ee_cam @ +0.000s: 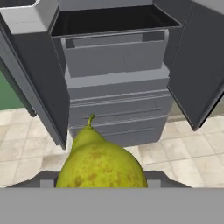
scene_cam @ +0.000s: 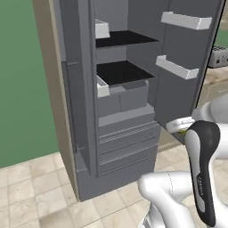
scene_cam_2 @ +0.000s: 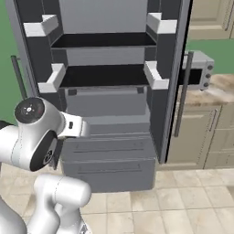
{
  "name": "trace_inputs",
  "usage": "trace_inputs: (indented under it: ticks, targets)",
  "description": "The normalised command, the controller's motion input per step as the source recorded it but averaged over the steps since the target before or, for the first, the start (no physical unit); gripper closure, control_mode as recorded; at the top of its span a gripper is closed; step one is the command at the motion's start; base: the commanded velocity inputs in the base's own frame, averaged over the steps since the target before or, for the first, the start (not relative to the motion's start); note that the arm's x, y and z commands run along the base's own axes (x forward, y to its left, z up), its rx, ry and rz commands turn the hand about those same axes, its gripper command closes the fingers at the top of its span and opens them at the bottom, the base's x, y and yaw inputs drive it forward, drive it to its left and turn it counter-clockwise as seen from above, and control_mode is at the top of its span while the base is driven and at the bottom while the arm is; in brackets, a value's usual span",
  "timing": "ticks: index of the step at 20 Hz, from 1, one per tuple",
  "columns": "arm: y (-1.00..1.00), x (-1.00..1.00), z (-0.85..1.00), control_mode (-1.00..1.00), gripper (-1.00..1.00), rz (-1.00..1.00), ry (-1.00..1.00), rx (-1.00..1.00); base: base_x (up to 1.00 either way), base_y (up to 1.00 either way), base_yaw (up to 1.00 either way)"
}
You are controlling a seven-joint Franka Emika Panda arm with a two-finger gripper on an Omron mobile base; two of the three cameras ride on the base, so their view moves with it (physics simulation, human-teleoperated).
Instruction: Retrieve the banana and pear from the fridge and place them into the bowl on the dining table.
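Note:
A yellow-green pear [ee_cam: 101, 164] with brown speckles and a short stem sits large and close in the hand view. My gripper [ee_cam: 103, 180] is shut on it, with a dark finger showing at each side of the fruit. Beyond it stands the dark grey fridge [ee_cam: 116, 83], both doors swung open, its black shelves [scene_cam_2: 104, 75] bare and its two bottom drawers shut. In the left base view the hand [scene_cam: 179, 125] hangs in front of the right door's lower edge, a sliver of the pear [scene_cam: 181, 132] under it. The banana, the bowl and the dining table are out of view.
White door bins [scene_cam: 178, 67] line the open doors. A silver microwave [scene_cam_2: 199, 73] stands on the beige cabinet counter [scene_cam_2: 219, 89] right of the fridge. Pale tiled floor [scene_cam_2: 183, 201] lies in front, and a green wall [scene_cam: 22, 80] is to the left.

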Motion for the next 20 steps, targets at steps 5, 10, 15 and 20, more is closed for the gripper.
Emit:
trace_inputs:
  ticks: [5,10,15,20]
  targets:
    - [0.0,0.0,0.0,1.0,1.0,0.0,0.0,0.0,-1.0,0.0,-0.22]
    - [0.0,0.0,0.0,1.0,1.0,0.0,0.0,0.0,-1.0,-0.05,-0.18]
    - [0.0,0.0,0.0,1.0,1.0,0.0,0.0,0.0,-1.0,-0.24,-0.1]
    - [0.0,0.0,0.0,1.0,1.0,0.0,0.0,0.0,-1.0,-0.45,-0.04]
